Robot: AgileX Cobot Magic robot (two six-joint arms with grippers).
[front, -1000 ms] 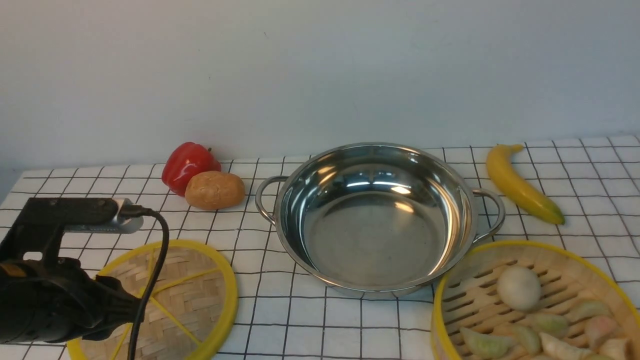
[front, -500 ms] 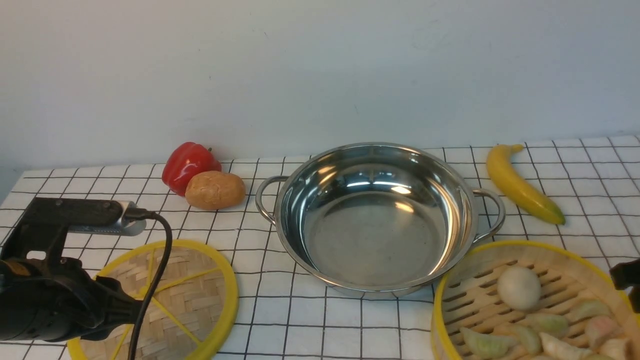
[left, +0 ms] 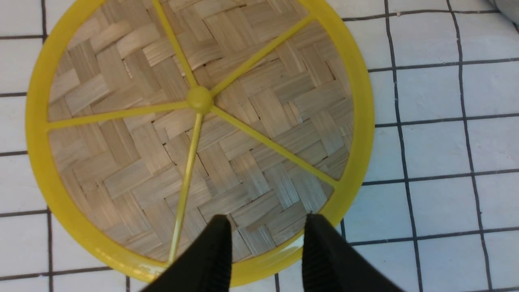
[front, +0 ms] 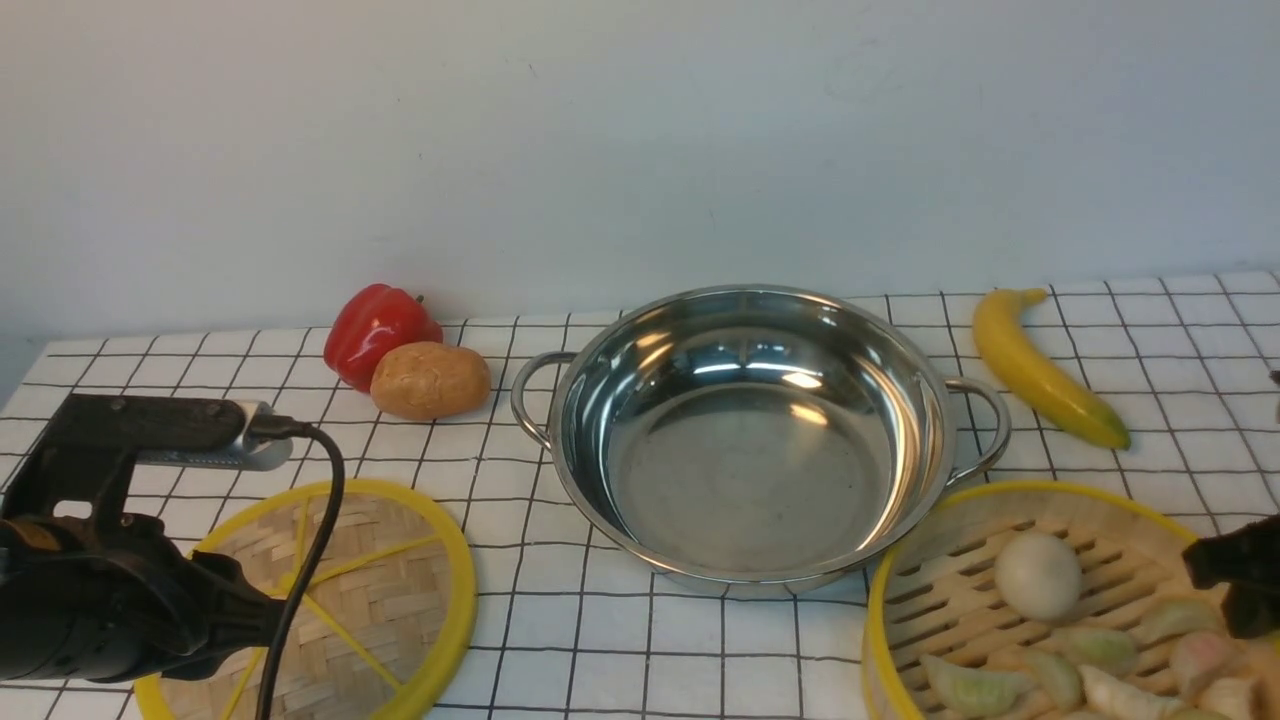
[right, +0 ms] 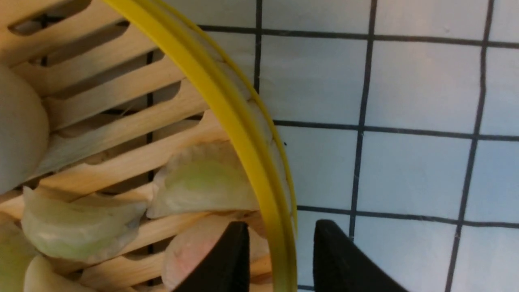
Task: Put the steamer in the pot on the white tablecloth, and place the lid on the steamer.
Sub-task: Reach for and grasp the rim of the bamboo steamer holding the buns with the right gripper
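Note:
The shiny pot (front: 750, 440) stands empty in the middle of the white tablecloth (front: 690, 630). The steamer (front: 1060, 600) sits at the front right, touching the pot's rim, with food in it. The flat lid (front: 380, 590) lies at the front left. My left arm (front: 100, 600) hangs over the lid. In the left wrist view the left gripper (left: 265, 227) is open and empty above the lid's (left: 198, 134) near rim. My right gripper (front: 1235, 585) is open. In the right wrist view the right gripper (right: 279, 229) straddles the steamer's (right: 121, 97) yellow rim, one finger inside and one outside.
A white bun (front: 1038, 575) and several dumplings (front: 1100, 650) lie in the steamer. A red pepper (front: 380, 330) and a potato (front: 430, 380) sit behind and left of the pot. A banana (front: 1045, 370) lies to its right. A wall closes the back.
My right gripper has come into view at the right edge and moved left over the steamer's rim. My left arm shifted slightly right, then held still.

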